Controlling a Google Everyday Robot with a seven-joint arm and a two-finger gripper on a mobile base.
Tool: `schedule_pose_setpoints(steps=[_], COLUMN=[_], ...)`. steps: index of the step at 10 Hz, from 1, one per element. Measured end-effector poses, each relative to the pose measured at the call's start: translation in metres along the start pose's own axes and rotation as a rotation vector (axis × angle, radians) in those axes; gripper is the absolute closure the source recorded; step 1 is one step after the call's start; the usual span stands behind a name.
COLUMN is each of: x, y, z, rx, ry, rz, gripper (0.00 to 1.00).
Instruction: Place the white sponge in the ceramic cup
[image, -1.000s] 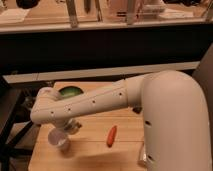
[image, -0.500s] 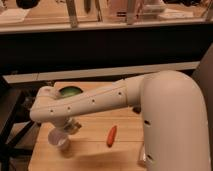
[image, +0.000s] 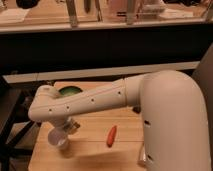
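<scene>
My white arm reaches from the right across a small wooden table (image: 125, 152). The gripper (image: 66, 128) hangs below the arm's bend at the table's left side. Right under it stands a pale, whitish cup-like thing (image: 57, 140), likely the ceramic cup; I cannot tell whether the gripper touches it. No white sponge shows; it may be hidden by the arm or the gripper.
A green round object (image: 70, 91) sits at the table's back left, half hidden behind the arm. A small red-orange oblong thing (image: 111, 135) lies near the table's middle. A dark counter and a shelf with items stand behind the table.
</scene>
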Motion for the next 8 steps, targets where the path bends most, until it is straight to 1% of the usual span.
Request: schedule_pose_setpoints(steps=[3,6,8], x=[-0.004,-0.022,-0.042], y=[-0.005,-0.015,-0.024], z=[-0.01,-0.017,-0.024], rx=[0.011,0.014,0.019], ry=[0.005,0.011,0.017], rz=[-0.018,-0.065,-0.115], gripper=[0.98,0.98,0.98])
